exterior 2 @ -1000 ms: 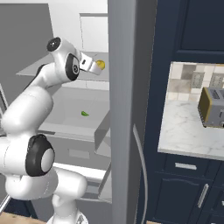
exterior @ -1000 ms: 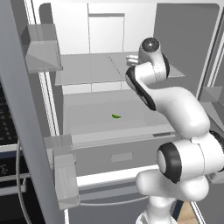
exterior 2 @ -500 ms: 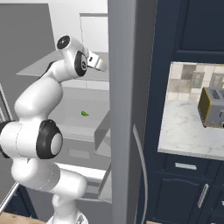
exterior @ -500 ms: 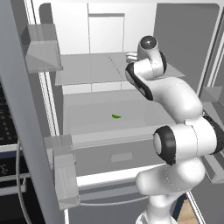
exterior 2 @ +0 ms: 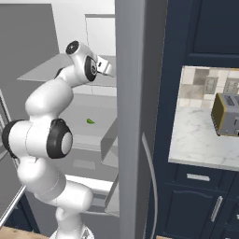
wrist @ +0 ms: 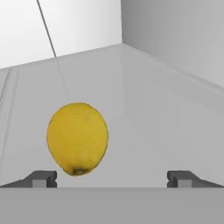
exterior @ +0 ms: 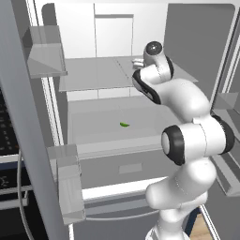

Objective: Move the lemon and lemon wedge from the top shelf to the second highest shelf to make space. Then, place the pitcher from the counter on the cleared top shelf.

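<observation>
A yellow lemon (wrist: pixel 77 138) stands on the grey top shelf (exterior: pixel 93 75) of the open fridge. In the hand view it is just ahead of my open gripper (wrist: pixel 112 177), left of the middle and close to the left fingertip (wrist: pixel 40 178); nothing is held. The arm reaches over the right part of that shelf, with the gripper (exterior: pixel 138 61) (exterior 2: pixel 106 67) low above it. A small green piece (exterior: pixel 123 124) (exterior 2: pixel 90 121) lies on the second highest shelf (exterior: pixel 93 136); whether it is the lemon wedge I cannot tell. The pitcher is out of view.
The fridge's left door carries bins (exterior: pixel 47 58) (exterior: pixel 70 187). Its right door edge (exterior 2: pixel 135 116) stands close beside the arm. A toaster (exterior 2: pixel 227 114) sits on the marble counter (exterior 2: pixel 196 149) to the right. The fridge's side wall (wrist: pixel 175 39) is near the hand.
The arm has stretched further into the fridge over the top shelf, bringing the hand up to the lemon. The jaws have stayed open.
</observation>
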Available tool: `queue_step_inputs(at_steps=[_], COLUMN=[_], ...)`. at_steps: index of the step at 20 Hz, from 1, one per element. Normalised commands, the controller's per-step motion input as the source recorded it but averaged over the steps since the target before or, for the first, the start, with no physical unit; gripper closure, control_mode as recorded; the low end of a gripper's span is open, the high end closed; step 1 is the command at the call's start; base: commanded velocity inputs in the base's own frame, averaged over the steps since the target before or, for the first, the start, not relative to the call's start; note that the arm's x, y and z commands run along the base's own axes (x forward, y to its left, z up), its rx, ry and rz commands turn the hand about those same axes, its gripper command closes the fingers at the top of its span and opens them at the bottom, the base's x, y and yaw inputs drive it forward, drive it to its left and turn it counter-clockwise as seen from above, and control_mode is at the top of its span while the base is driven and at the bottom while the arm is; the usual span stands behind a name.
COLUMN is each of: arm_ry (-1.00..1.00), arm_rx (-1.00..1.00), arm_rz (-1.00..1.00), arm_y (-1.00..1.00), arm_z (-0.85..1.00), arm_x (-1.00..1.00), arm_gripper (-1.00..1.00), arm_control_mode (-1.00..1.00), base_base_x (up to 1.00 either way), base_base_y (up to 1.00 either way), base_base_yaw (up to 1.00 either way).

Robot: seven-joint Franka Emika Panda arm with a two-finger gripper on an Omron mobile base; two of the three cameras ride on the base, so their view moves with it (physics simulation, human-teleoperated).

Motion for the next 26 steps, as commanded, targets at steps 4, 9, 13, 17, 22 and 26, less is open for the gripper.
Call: queue_step_inputs(at_steps=[4, 9, 13, 17, 22, 26], arm_ry=[0.00, 0.00, 0.00, 0.00, 0.00, 0.00], arm_rx=[-0.01, -0.01, 0.00, 0.00, 0.00, -0.01], arm_rz=[0.00, 0.00, 0.00, 0.00, 0.00, 0.00], arm_y=[0.00, 0.01, 0.01, 0.00, 0.00, 0.00], arm_z=[-0.19, -0.10, 0.00, 0.00, -0.12, -0.32], arm_x=[0.38, 0.40, 0.41, 0.40, 0.27, 0.02], arm_gripper=[-1.00, -1.00, -1.00, -1.00, 1.00, 1.00], arm_control_mode=[-1.00, -1.00, -1.00, -1.00, -1.00, -1.00], base_base_x=[0.00, 0.00, 0.00, 0.00, 0.00, 0.00], base_base_y=[0.00, 0.00, 0.00, 0.00, 0.00, 0.00], base_base_yaw=[0.00, 0.00, 0.00, 0.00, 0.00, 0.00])
